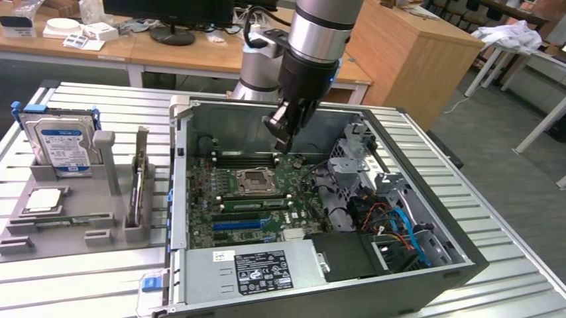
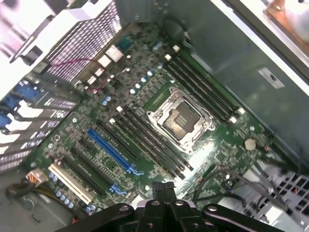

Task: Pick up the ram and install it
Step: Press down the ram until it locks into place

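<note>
Matt grey metal case, glossy green motherboard, wooden cabinet.

Even, bright indoor light. Glare washes the pale grille beside the motherboard in the wrist view; that view is slightly soft overall.

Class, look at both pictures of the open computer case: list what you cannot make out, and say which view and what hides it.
- Exterior view: the tool hangs inside the computer case; whether it touches the motherboard is not clear.
- Exterior view: the ram lies in a slot; its seating is too small to judge.
- Exterior view: the hard drive label text is too small to read.
- Wrist view: the processor socket contents are blurred.
</note>
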